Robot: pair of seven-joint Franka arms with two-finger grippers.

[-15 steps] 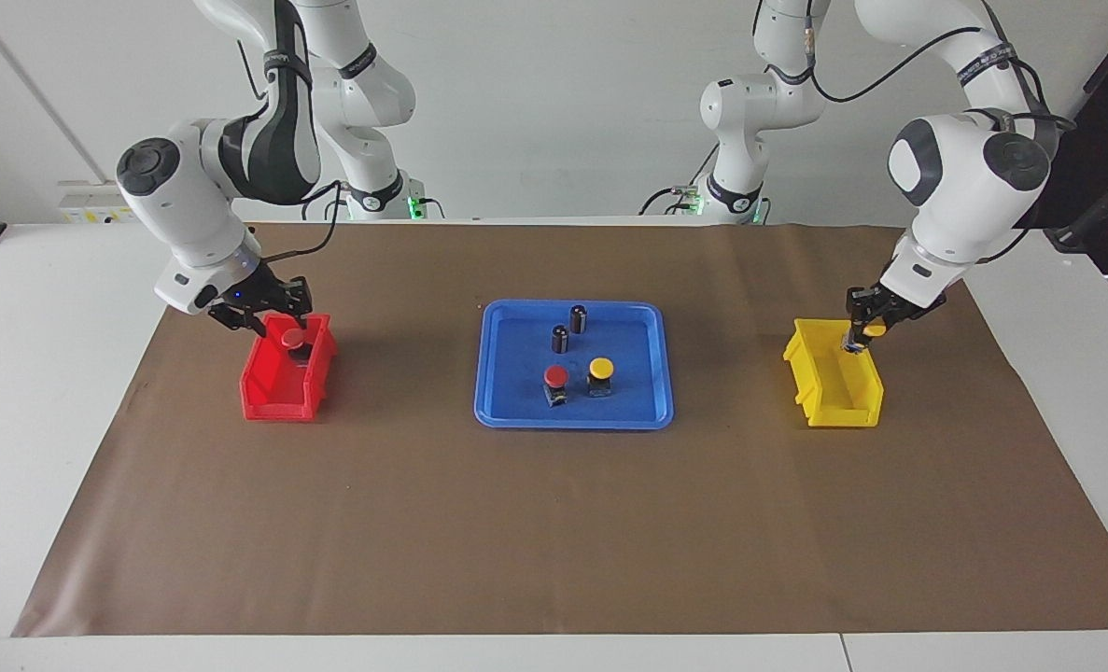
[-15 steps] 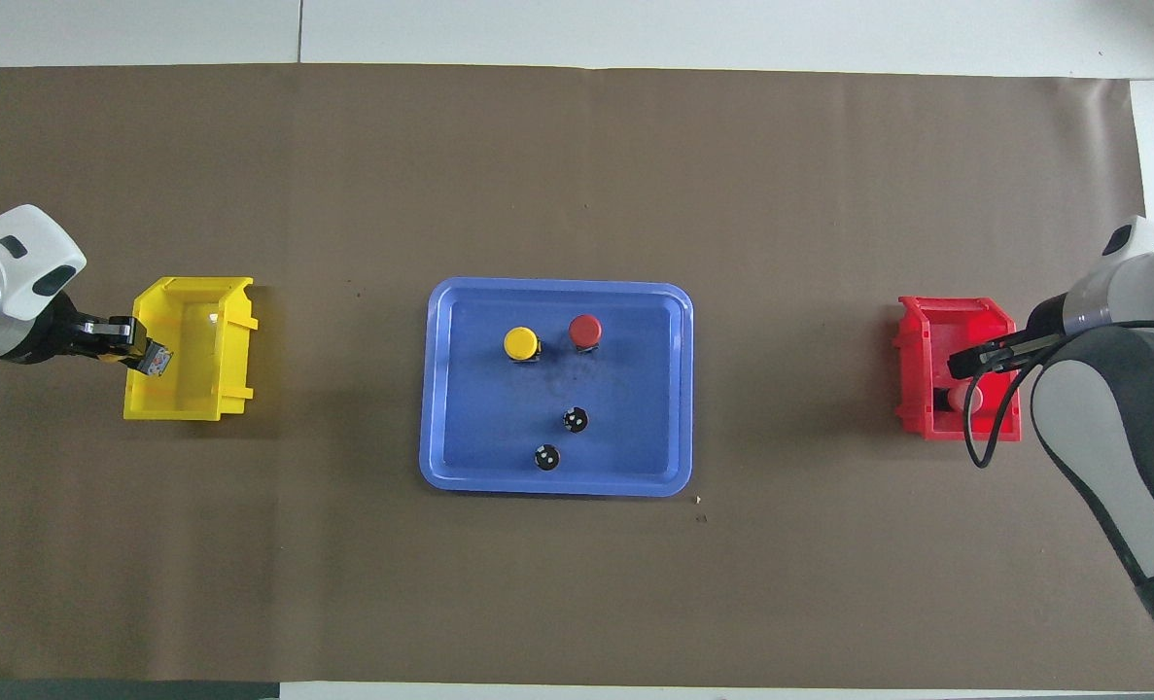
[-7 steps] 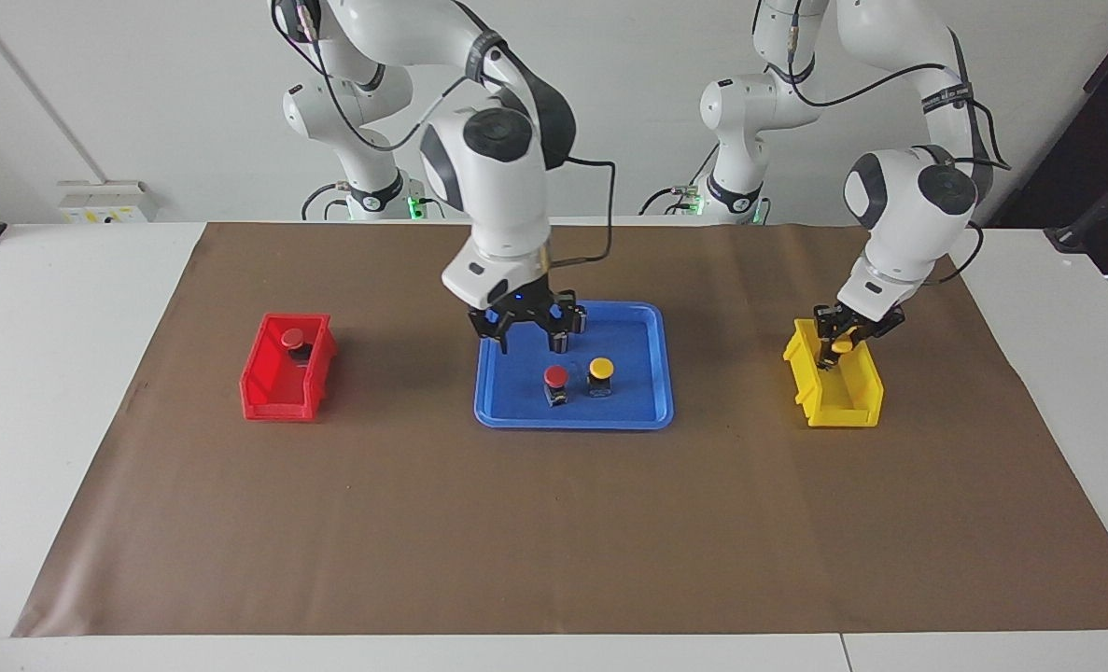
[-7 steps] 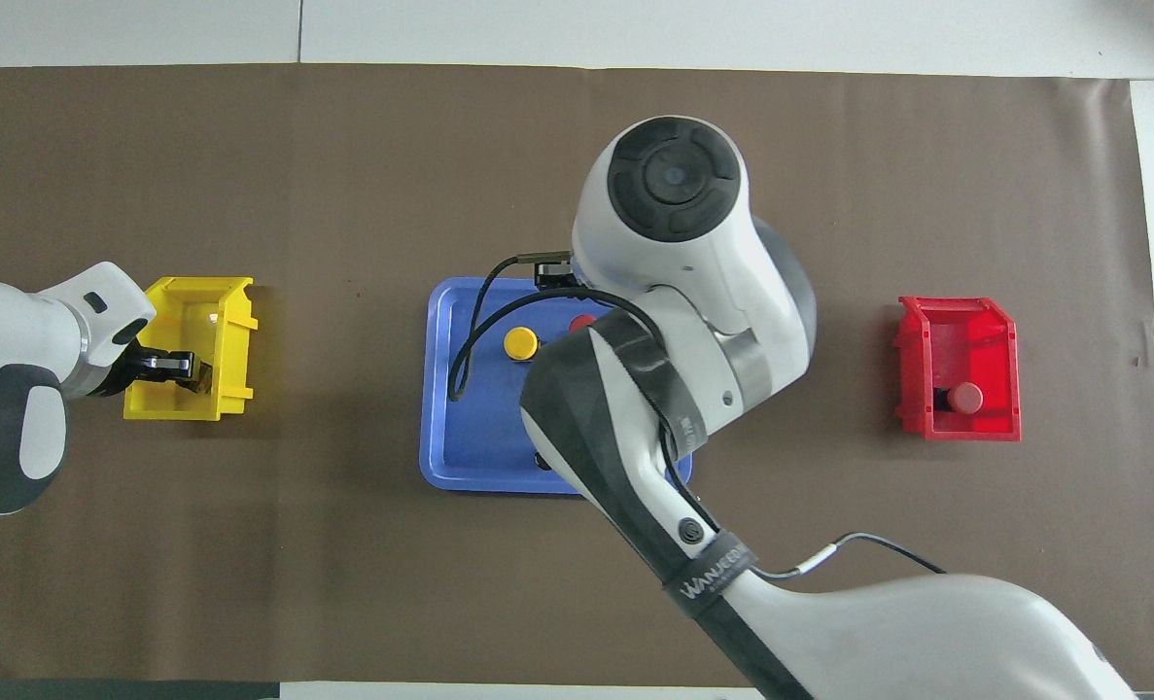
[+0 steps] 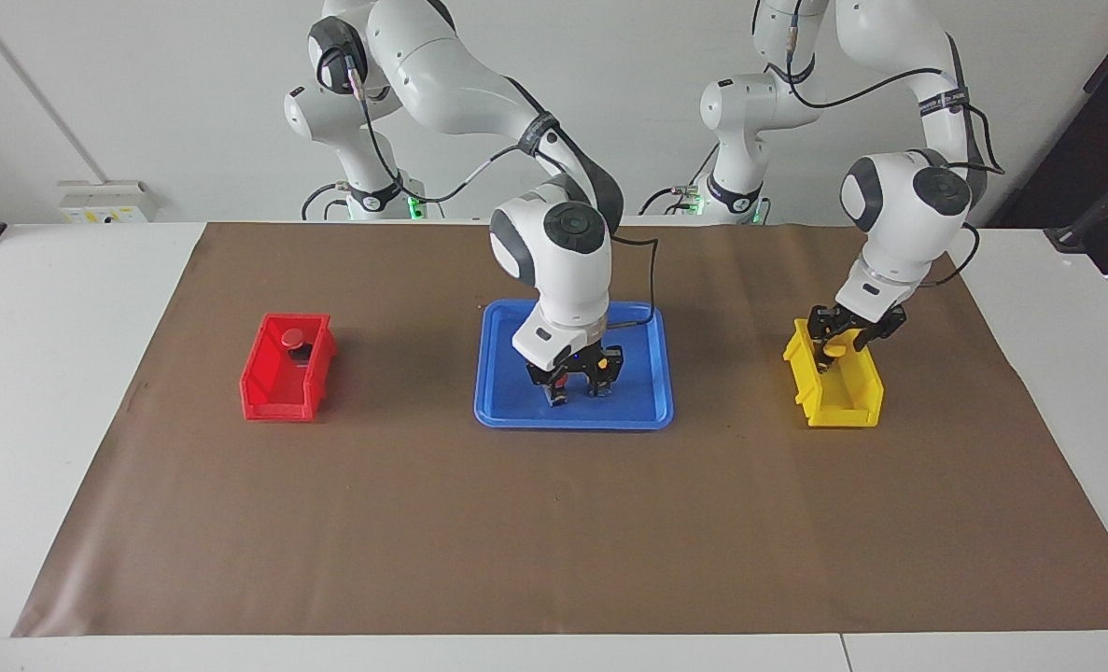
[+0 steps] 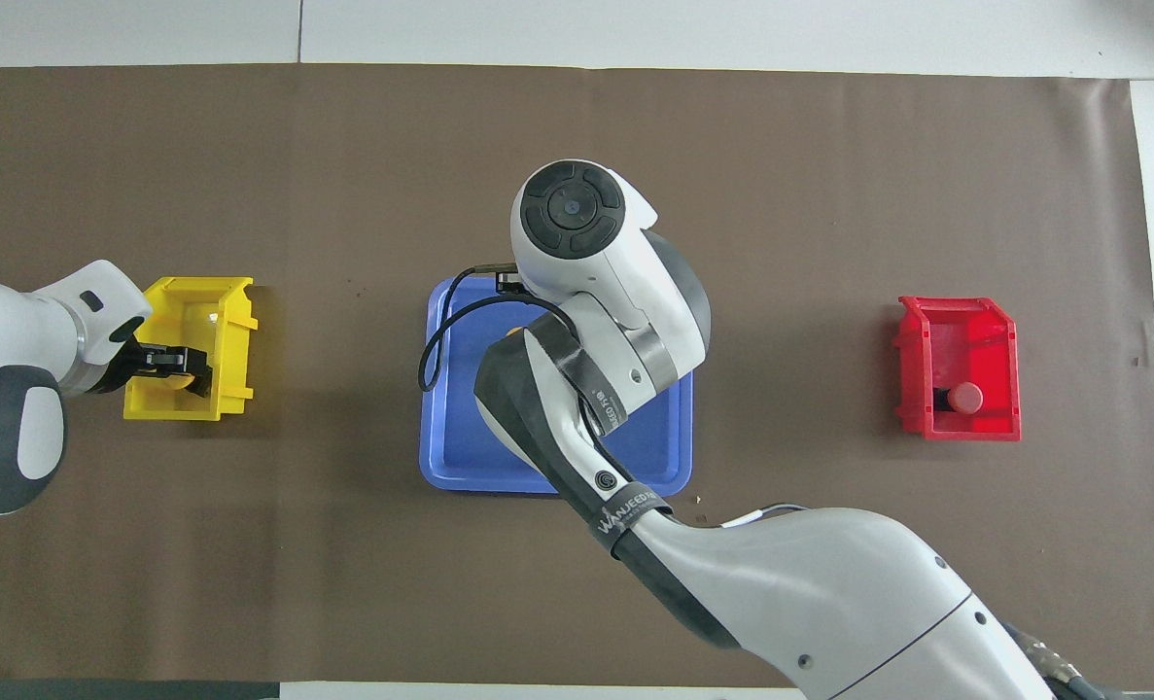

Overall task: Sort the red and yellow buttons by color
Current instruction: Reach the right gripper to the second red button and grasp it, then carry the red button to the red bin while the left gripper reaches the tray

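Brightness: both views are bright and evenly lit.
Light source: diffuse, seemingly from above; no lamp in view.
Shadows: soft and short, beside the red bin (image 5: 285, 381), the yellow bin (image 5: 834, 385) and the blue tray (image 5: 497, 411) on the brown mat (image 5: 554, 523).
Glare: faint sheen on the white arm shells.
Focus: sharp across both views.
Edge distortion: mat edges bow slightly in the overhead view.

Right tool (image 5: 576, 375) low over blue tray (image 5: 502, 373); left tool (image 5: 843, 332) in yellow bin (image 5: 838, 397).
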